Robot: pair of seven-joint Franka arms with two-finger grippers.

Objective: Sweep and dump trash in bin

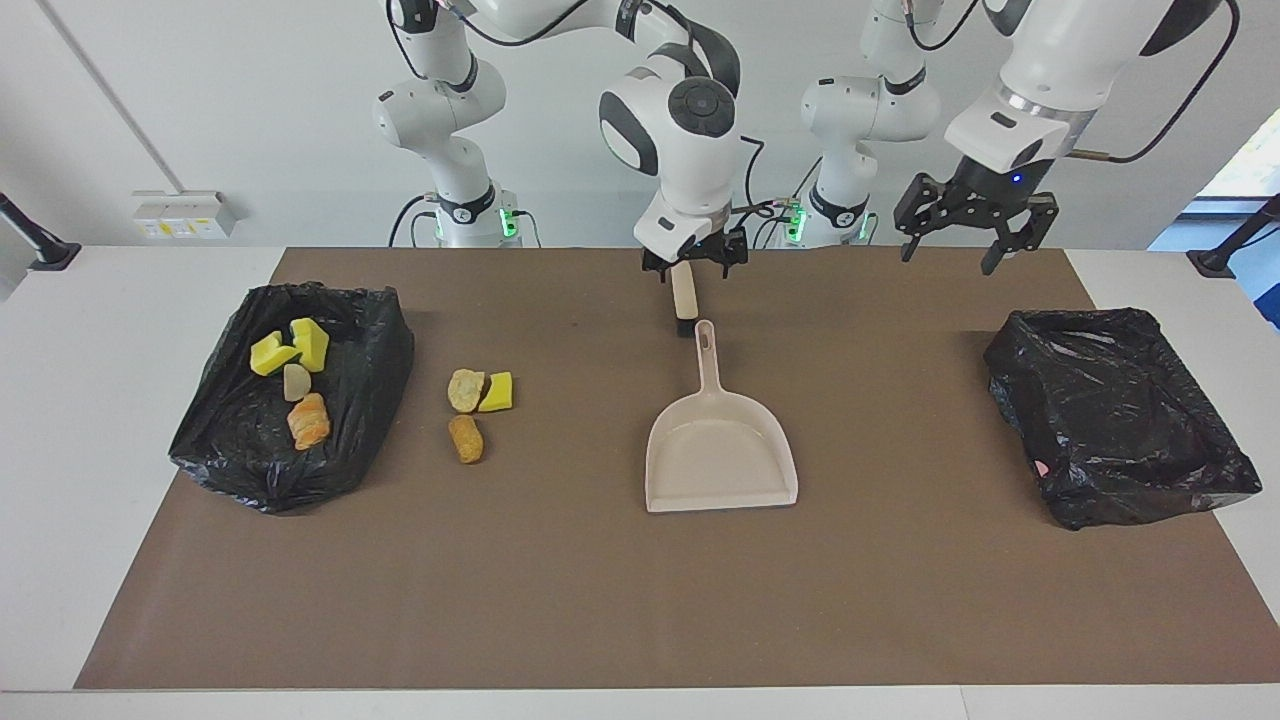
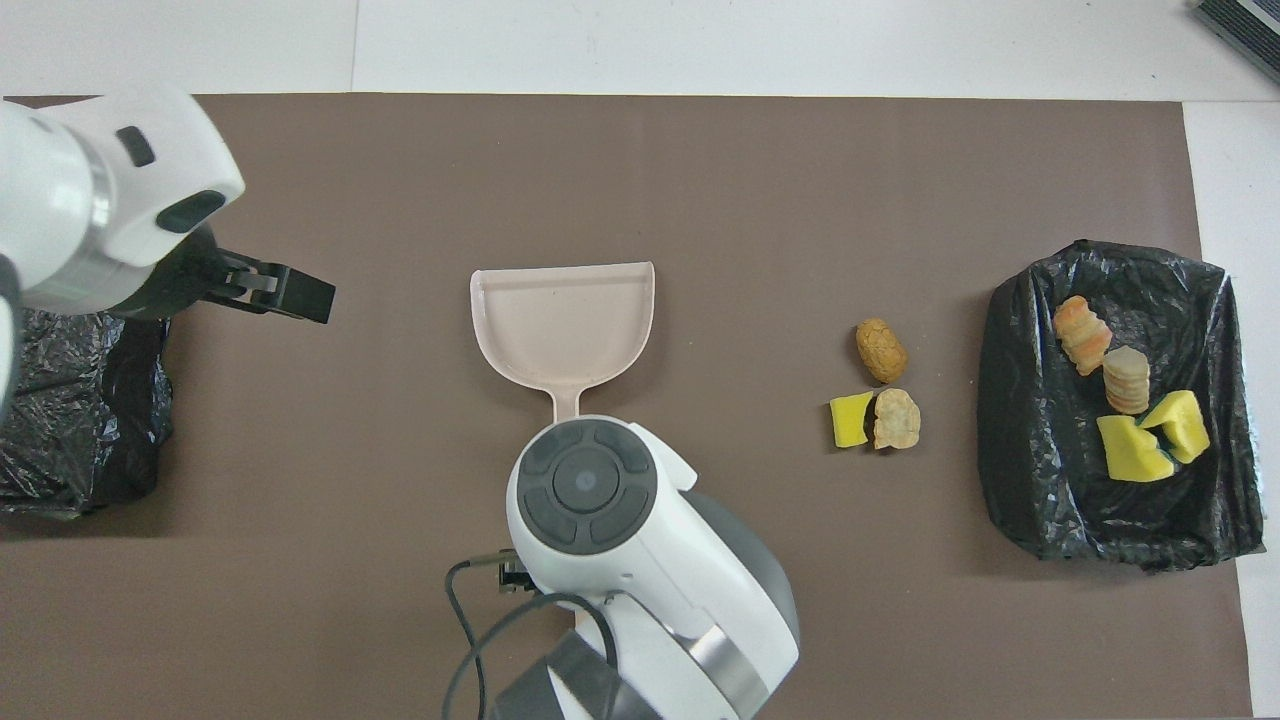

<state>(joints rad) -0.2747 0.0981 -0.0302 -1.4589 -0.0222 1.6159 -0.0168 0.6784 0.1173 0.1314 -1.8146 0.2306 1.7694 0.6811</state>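
Four trash bits (image 1: 290,375) lie in the black-lined bin (image 1: 380,340) at the right arm's end, and three loose bits (image 1: 478,405) sit on the bench beside it. The right pincer (image 1: 693,262) gapes empty over the brush (image 1: 684,295), and the left pincer (image 1: 955,245) hangs wide, empty.

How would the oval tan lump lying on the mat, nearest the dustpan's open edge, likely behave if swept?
The oval tan lump looks rounded, so it would probably roll rather than slide. It seems light and may skid ahead. It lies apart from the sponge chunk, so probably alone.

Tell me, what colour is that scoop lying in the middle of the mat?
The dustpan is a pale beige, almost pinkish; the overhead view shows it best.
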